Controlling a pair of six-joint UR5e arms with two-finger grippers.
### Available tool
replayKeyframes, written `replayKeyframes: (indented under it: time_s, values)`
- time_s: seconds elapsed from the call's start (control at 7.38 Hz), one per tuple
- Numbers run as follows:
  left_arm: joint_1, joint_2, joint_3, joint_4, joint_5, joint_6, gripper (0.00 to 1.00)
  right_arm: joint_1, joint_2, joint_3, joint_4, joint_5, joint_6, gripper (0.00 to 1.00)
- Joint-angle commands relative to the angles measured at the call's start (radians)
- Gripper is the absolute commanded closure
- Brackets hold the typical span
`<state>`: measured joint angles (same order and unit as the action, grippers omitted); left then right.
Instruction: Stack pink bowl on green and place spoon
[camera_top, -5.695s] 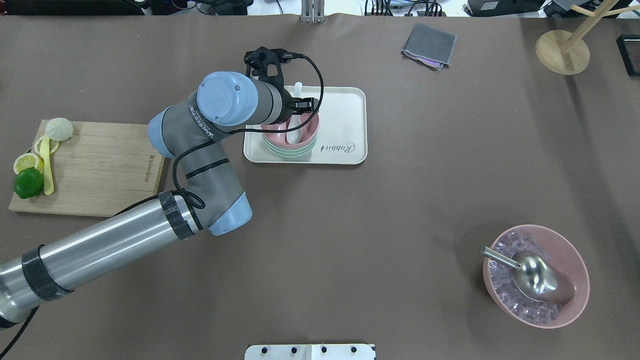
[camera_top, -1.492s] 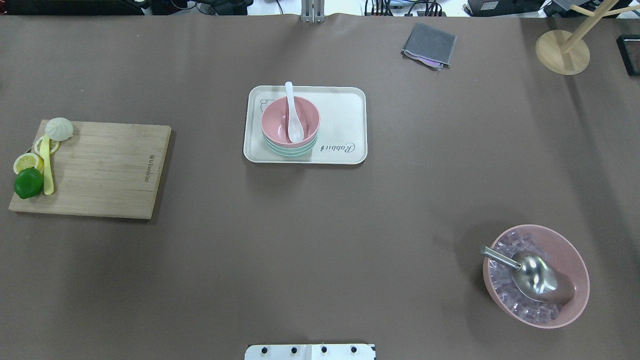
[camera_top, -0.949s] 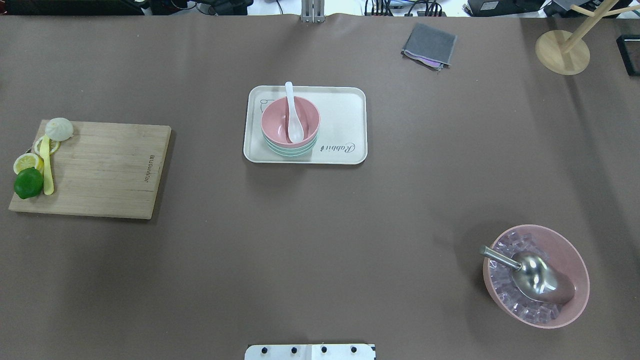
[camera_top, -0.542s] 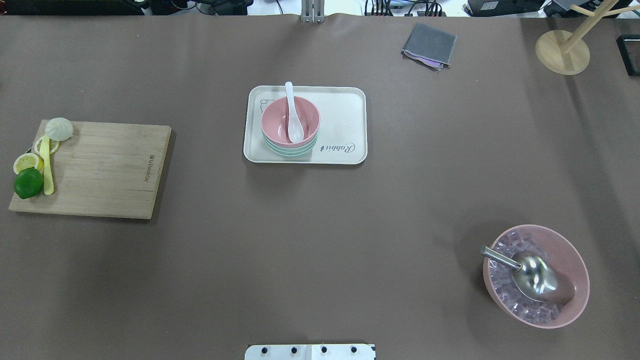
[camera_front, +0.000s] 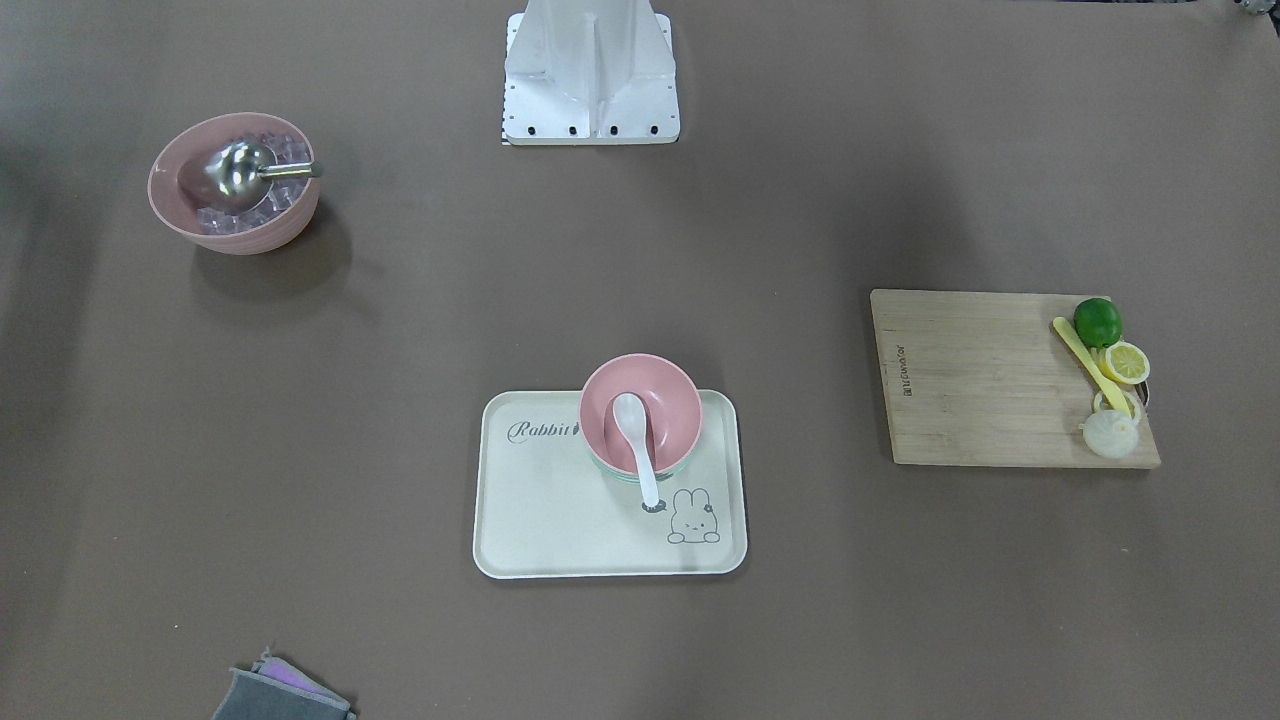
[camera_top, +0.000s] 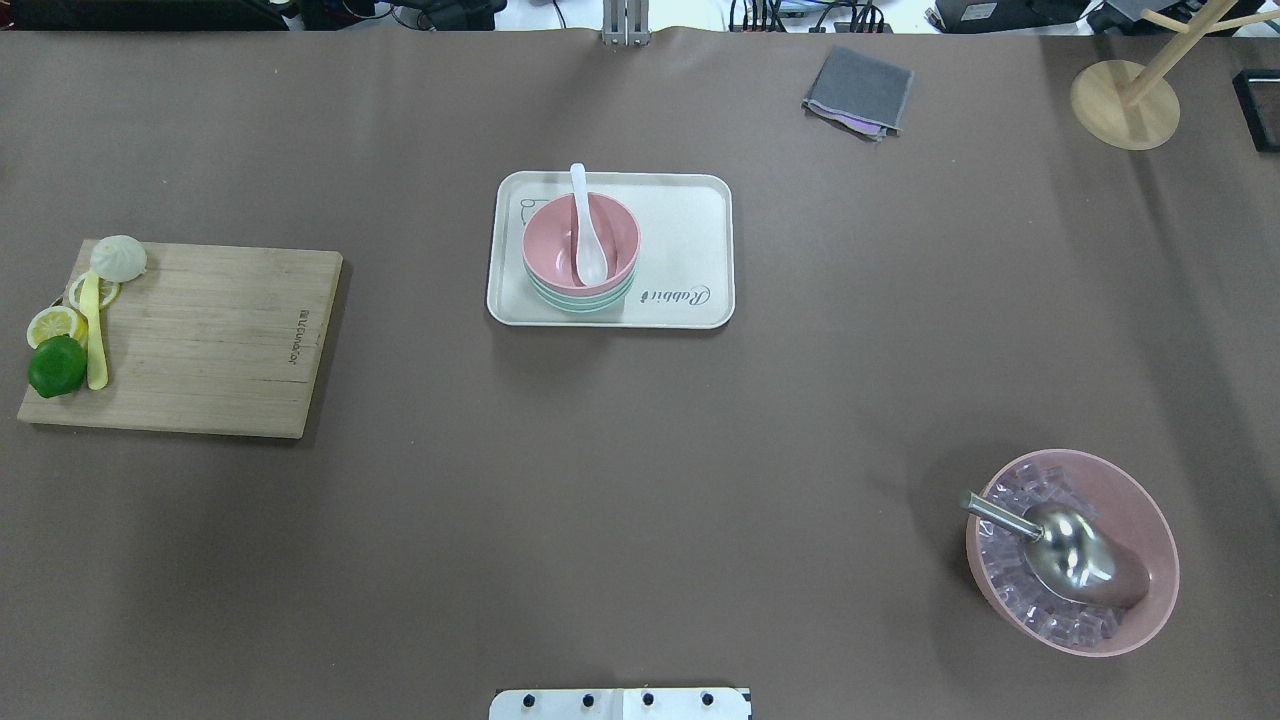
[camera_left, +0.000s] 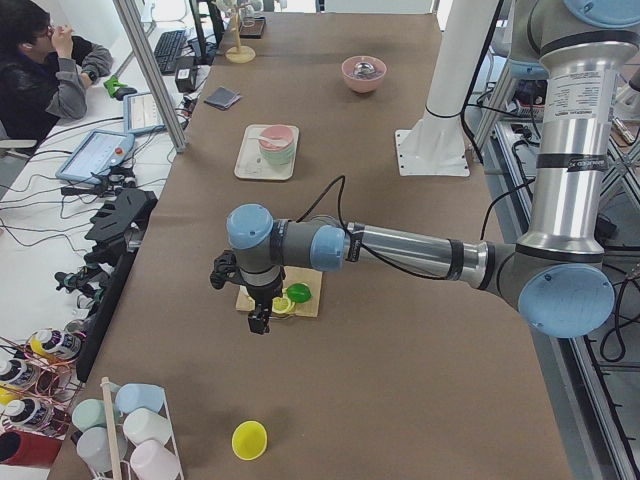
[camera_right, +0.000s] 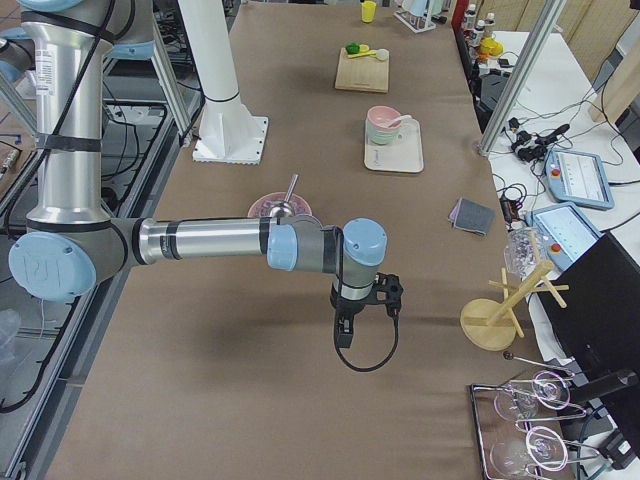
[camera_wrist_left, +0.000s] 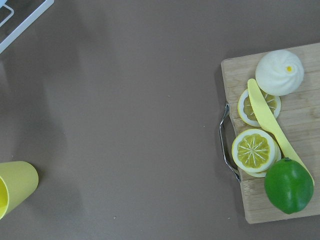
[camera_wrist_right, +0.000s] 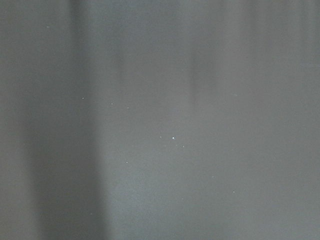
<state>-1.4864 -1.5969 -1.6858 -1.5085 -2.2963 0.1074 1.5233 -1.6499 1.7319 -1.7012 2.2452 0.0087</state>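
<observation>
— Pink bowl (camera_top: 555, 235): where do we locate it?

— We locate it nested in the green bowl (camera_top: 580, 304), on the tray (camera_top: 690, 250) near the middle of the desk (camera_top: 640, 450). Only the green rim shows beneath it. The spoon (camera_top: 581, 225) lies in the pink bowl with its scoop inside. Its handle rests on the far rim and overhangs it.

— How do we report each end effector?

— The left end effector (camera_left: 258, 318) shows only in a side view, hanging over bare desk beside the cutting board (camera_top: 200, 340), well apart from the tray. The right end effector (camera_right: 345, 325) hangs over bare desk, likewise well apart. We cannot tell whether either is spread or pressed together.

— What faults do we anticipate?

— We judge the stack and spoon to be placed as required. Two hazards remain:
1. The overhanging handle acts as a lever. Contact from a passing arm, or a jolt to the tray, would tip the spoon out.
2. The large ice bowl (camera_top: 1155, 520) is also pink. We could mistake it for the target if we select by colour alone.
</observation>
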Motion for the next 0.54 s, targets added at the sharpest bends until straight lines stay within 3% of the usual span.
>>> replayKeyframes:
  time_s: [0.0, 0.41]
  values:
    - [0.0, 0.0, 0.0, 0.001, 0.0, 0.0, 0.0, 0.0, -0.002, 0.0, 0.0, 0.001, 0.001, 0.0]
    - [0.002, 0.0, 0.0, -0.013, 0.0, 0.0, 0.0, 0.0, -0.004, 0.002, 0.0, 0.002, 0.001, 0.0]
